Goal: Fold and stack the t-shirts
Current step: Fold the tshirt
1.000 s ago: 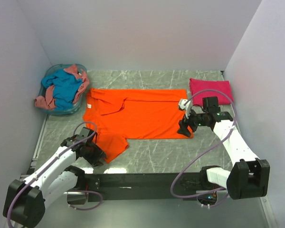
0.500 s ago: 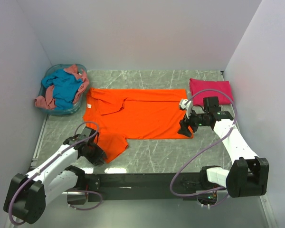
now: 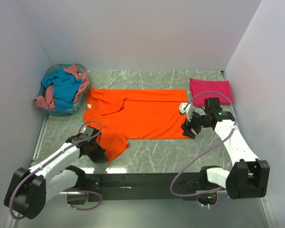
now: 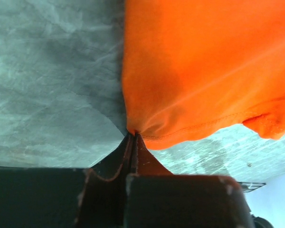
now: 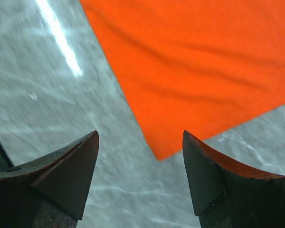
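A bright orange t-shirt [image 3: 137, 116] lies spread flat across the middle of the table. My left gripper [image 3: 101, 154] is at its near left sleeve. In the left wrist view that gripper [image 4: 132, 134] is shut on the sleeve's edge, and the orange cloth [image 4: 204, 71] bunches at the tips. My right gripper [image 3: 189, 130] hovers open over the shirt's near right corner [image 5: 159, 156] with nothing between its fingers [image 5: 83, 161]. A folded magenta-pink t-shirt [image 3: 210, 90] rests at the back right. A teal-blue t-shirt [image 3: 65, 88] and a salmon-pink t-shirt [image 3: 44, 100] lie crumpled in the basket.
The pale blue round basket [image 3: 69, 111] stands at the back left, close to the left wall. White walls enclose the table on three sides. Grey marble tabletop [image 3: 156, 152] shows between the orange shirt and the arms' black base rail [image 3: 142, 180].
My left gripper has closed on the orange shirt's sleeve edge. The right gripper has shifted slightly toward the near right, still open.
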Tool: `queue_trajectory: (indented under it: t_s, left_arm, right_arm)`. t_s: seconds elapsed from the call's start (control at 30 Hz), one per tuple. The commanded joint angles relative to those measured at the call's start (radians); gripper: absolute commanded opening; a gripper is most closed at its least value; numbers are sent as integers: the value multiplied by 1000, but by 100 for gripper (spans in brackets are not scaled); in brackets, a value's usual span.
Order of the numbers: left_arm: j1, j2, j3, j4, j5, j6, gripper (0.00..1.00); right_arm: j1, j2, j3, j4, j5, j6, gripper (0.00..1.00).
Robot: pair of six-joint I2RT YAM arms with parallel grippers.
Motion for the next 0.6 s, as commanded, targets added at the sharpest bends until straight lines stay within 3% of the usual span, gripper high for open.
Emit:
queue_trajectory:
  t_s: [0.0, 0.07, 0.2, 0.33, 0.57]
  left_arm:
    - [-3, -31, 4, 21, -70, 51, 1]
    - [-5, -75, 18, 6, -72, 54, 1]
    - [-5, -138, 31, -21, -60, 56, 1]
    - [-5, -181, 51, -35, -37, 59, 1]
    - [-5, -206, 87, -43, -32, 66, 1]
  right_arm:
    - [-34, -52, -27, -94, 70, -256, 78]
    - [-120, -58, -85, -108, 78, -458, 79]
    - [-229, 32, -85, -133, 95, -678, 75]
    - [-237, 159, -41, -176, 115, -754, 63]
    - [-175, 234, -50, -84, 127, -719, 61]
